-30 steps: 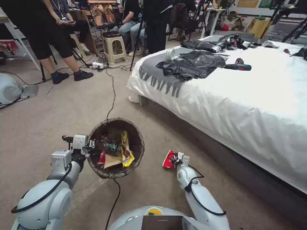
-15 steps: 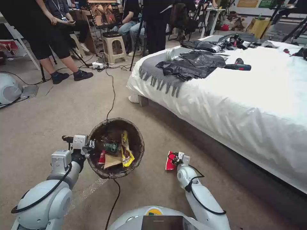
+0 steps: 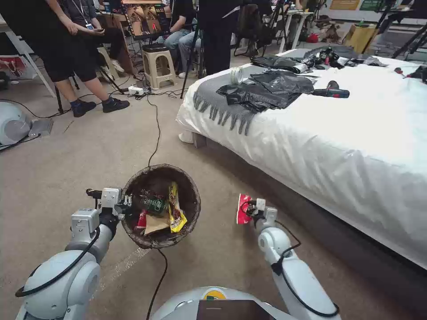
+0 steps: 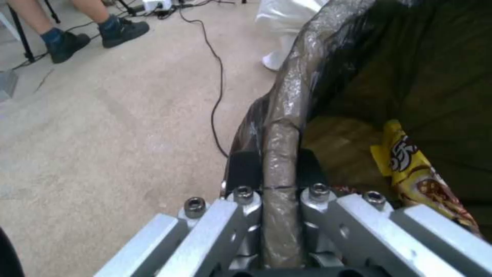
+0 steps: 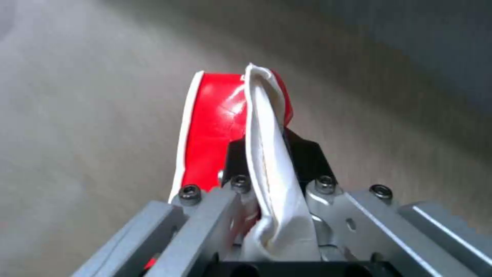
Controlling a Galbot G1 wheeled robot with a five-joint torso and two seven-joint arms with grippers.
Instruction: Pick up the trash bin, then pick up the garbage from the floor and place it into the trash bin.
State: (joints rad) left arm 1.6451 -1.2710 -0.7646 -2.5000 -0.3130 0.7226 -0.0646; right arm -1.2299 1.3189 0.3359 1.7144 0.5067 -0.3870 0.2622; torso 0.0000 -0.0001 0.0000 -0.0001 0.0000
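The trash bin (image 3: 187,184), round and lined with a dark bag, hangs just above the beige floor (image 3: 89,146) at the lower left. My left gripper (image 3: 126,201) is shut on its rim (image 4: 281,154), one finger inside and one outside. Inside lie a yellow snack wrapper (image 3: 175,213), a green-labelled bottle (image 3: 153,204), a brown paper scrap (image 3: 155,223) and a red wrapper. To the bin's right my right gripper (image 3: 250,209) is shut on a crushed red-and-white paper cup (image 3: 243,209), lifted off the carpet. Up close, the flattened cup (image 5: 220,123) is pinched between the black pads.
A bed (image 3: 347,133) with a white cover fills the right side; its dark base runs close to my right arm. A black cable (image 3: 155,133) crosses the carpet and passes under the bin. People, a plastic stool (image 3: 158,64) and tripods stand at the back.
My right gripper has risen and moved forward and a little right with the red-and-white cup in it, lifting it off the carpet. The left arm and the bin have stayed still.
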